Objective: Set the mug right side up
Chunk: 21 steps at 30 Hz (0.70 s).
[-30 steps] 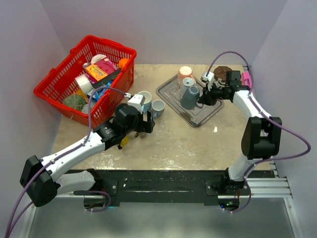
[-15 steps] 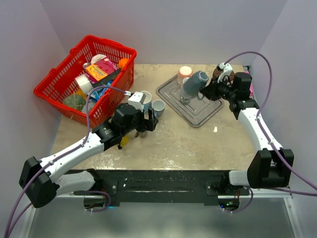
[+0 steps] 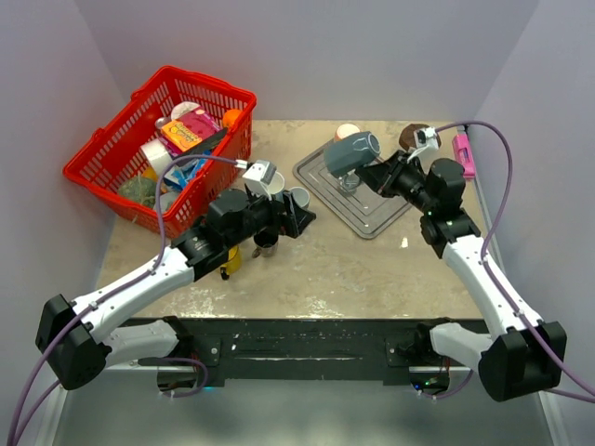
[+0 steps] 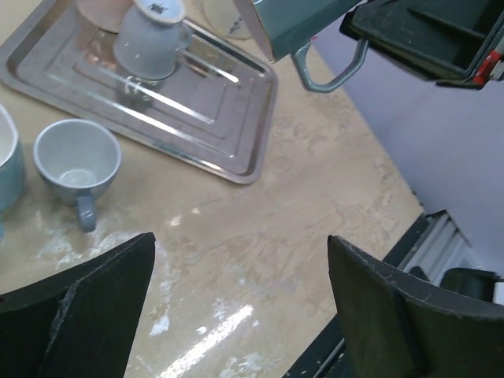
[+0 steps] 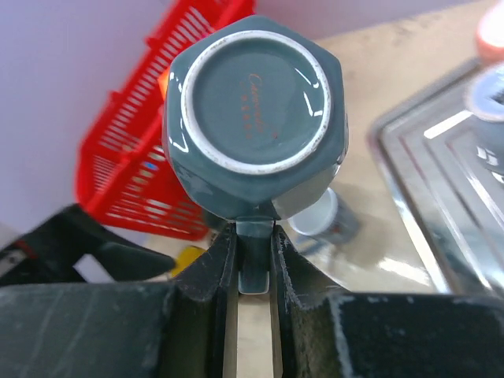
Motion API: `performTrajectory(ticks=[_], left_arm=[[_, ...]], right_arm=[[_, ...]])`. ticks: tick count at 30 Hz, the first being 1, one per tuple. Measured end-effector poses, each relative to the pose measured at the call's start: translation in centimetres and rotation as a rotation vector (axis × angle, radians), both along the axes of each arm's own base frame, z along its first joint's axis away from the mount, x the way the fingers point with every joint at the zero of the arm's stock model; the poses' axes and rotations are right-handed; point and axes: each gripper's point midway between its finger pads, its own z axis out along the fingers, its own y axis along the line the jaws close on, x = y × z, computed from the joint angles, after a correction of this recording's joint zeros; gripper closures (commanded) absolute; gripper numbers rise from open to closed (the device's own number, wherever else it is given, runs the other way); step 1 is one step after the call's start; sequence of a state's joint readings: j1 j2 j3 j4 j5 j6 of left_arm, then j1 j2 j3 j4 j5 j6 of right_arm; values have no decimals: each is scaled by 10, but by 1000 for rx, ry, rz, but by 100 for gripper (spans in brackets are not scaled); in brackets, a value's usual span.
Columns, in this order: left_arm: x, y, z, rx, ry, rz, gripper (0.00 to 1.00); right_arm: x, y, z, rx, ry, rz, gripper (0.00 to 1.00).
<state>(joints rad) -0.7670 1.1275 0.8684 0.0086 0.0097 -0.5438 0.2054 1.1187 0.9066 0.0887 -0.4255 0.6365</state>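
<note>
1. Bench (image 3: 353, 269): carries everything; red basket (image 3: 93, 181) sits at the far-left corner, well apart from the action.
2. Tray (image 3: 372, 218): metal, far-right of centre; the task's mug hangs in the air above its left end, touching nothing below.
3. Left tool (image 4: 236, 315): fingers spread wide, gripping nothing; moves over the bench mid-table, near the tray's front-left edge; coming up to take the mug.
4. Right tool (image 5: 253, 236): clenched on the mug's handle, one finger each side.
5. Mug (image 5: 256, 110): dark grey-green; approx. on its side, base facing the right wrist cam, mouth turned away and not visible; my read: lift done, flip roughly half done, set-down not yet begun.
6. Small cups: an inverted white cup (image 4: 150, 39) on the tray lies just beneath the mug; an upright white cup (image 4: 77, 161) stands on the bench beside the tray.
7. Next, as I judge it: loosen the right tool only once the left has closed on the mug in the air; roll the wrist till the mouth faces up; lower onto a bare patch of tray or bench w/o clipping the inverted cup.
</note>
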Motion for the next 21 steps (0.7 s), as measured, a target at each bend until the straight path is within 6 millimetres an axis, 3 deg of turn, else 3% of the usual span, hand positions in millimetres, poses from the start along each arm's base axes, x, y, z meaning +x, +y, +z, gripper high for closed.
performTrajectory(ticks=[7, 11, 17, 21], left_arm=[[-5, -25, 48, -212, -14, -98, 6], [-7, -28, 76, -330, -41, -142, 7], [-27, -9, 121, -526, -144, -190, 7], [-29, 3, 149, -625, -190, -209, 8]], right_arm=[[-31, 36, 69, 216, -144, 82, 100], [-49, 54, 91, 285, -194, 142, 100], [-65, 70, 112, 346, -244, 209, 100], [-74, 76, 124, 382, -274, 242, 100]])
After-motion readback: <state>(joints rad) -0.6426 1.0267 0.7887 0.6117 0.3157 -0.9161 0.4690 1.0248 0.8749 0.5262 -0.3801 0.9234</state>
